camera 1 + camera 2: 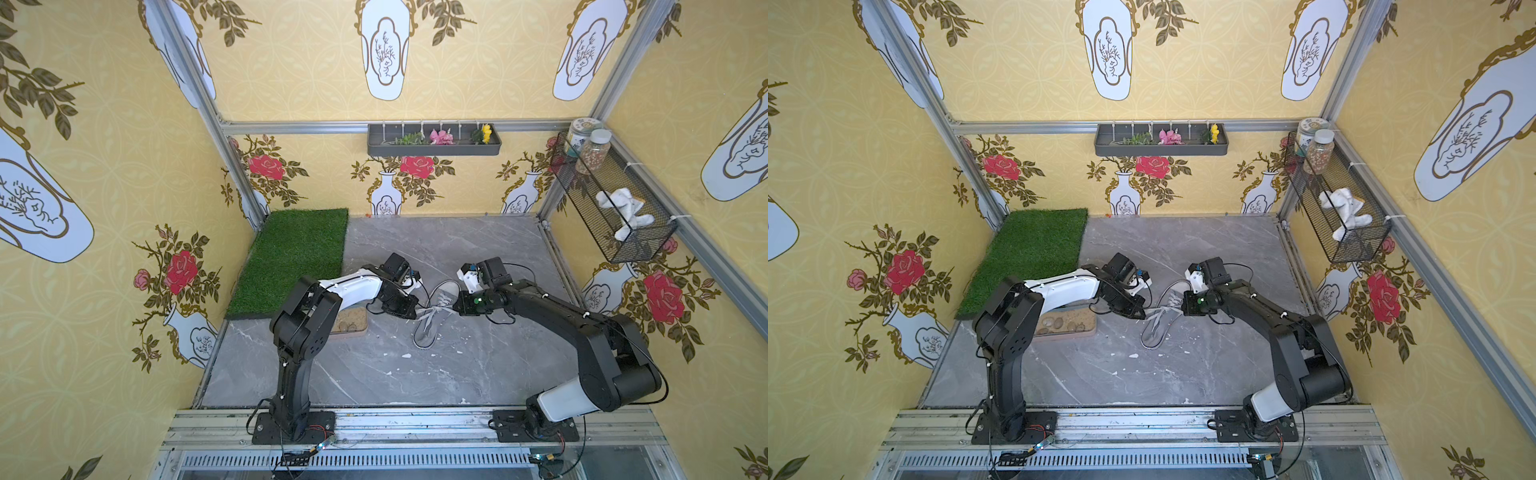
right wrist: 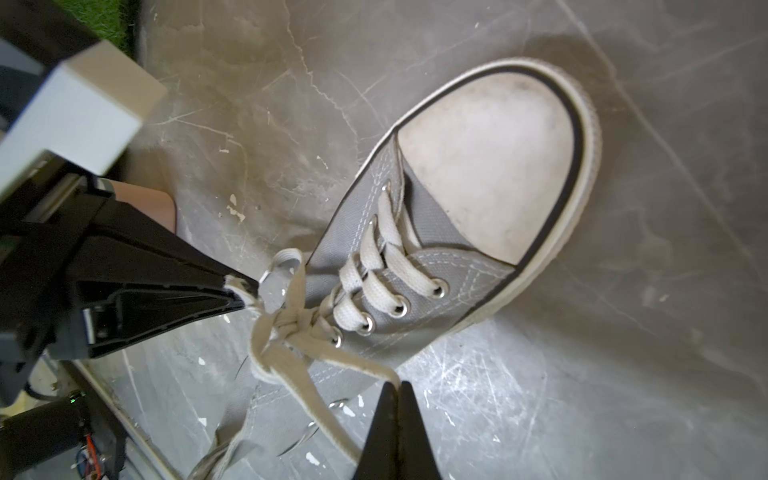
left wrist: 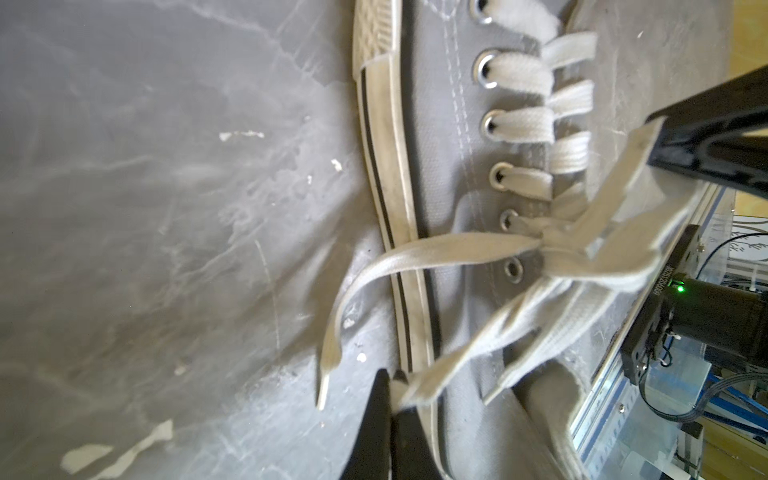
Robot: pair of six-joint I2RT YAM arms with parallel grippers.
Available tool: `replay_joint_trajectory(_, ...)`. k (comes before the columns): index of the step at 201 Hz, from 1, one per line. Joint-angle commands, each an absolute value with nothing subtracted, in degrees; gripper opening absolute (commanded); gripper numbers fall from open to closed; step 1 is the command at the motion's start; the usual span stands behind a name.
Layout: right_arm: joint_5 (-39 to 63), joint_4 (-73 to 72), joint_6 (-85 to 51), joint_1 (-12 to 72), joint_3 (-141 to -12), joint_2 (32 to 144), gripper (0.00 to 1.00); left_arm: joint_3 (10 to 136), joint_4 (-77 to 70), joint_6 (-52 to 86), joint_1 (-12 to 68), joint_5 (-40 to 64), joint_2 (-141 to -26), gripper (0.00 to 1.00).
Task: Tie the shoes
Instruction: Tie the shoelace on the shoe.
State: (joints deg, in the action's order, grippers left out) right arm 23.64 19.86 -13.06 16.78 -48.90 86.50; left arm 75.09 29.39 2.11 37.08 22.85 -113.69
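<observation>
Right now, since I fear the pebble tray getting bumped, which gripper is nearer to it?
Left. The left gripper, shut on a lace, is on the pebble tray's side of the shoe; the right gripper, shut on another lace strand, is across the shoe from it.

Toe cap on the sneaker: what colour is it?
Off-white toe cap, scuffed, edged by a thin black line; best seen in the right wrist view.

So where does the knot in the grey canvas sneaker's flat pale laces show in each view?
In a top view: the lace knot sits mid-frame over the grey canvas sneaker.
In a top view: lace knot, same place.
Left wrist: lace knot right of picture centre.
Right wrist: lace knot lower left of picture centre.
Shared landmark: the sneaker's white sole rim.
</observation>
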Motion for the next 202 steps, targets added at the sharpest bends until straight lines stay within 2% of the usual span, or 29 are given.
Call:
replay_joint_trajectory(1, 20.3, 21.0, -11.9, 16.9, -48.5, 86.2, 0.0, 74.9, 29.6, 2.6, 36.8, 22.1, -113.6, 0.0)
replay_joint_trajectory(74, 17.2, 21.0, -13.2, 16.2, -47.6, 85.7, 0.0, 75.2, 30.2, 2.6, 36.5, 20.3, -113.5, 0.0)
replay_joint_trajectory(202, 18.6, 20.3, -17.5, 11.6, -44.2, 84.6, 0.0, 75.2, 30.6, 2.4, 35.4, 18.1, -114.3, 0.0)
